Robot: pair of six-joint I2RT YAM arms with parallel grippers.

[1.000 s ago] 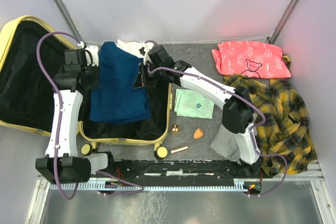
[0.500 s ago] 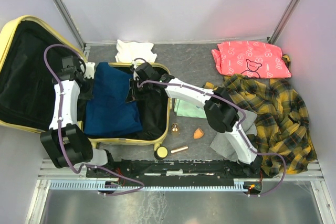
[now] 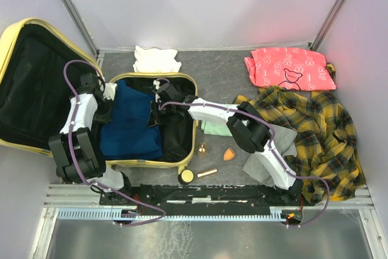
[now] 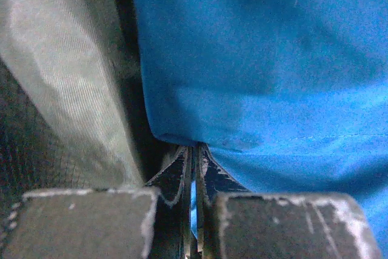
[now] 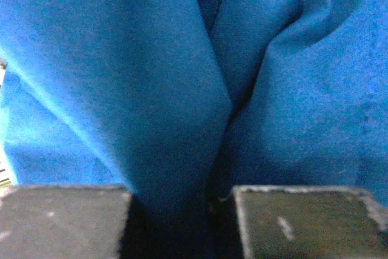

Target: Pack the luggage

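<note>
The pale yellow hard-shell luggage (image 3: 145,164) lies open at the left of the table, lid thrown back to the left, with a dark blue folded garment (image 3: 130,119) in its black-lined base. The left gripper (image 4: 194,161) is clamped on the garment's left edge. A fold runs between the right gripper's (image 5: 180,201) fingers, but whether it grips I cannot tell.

If one side lets go while the other pulls, the cloth could bunch or drag over the rim. Lifting away with fabric snagged would undo the fold.

To the right wait a mint green cloth (image 3: 212,128), a yellow plaid shirt (image 3: 321,125), a pink printed garment (image 3: 289,69) and an orange sponge (image 3: 228,154). A white folded cloth (image 3: 156,59) lies beyond. Nothing blocks the base.
</note>
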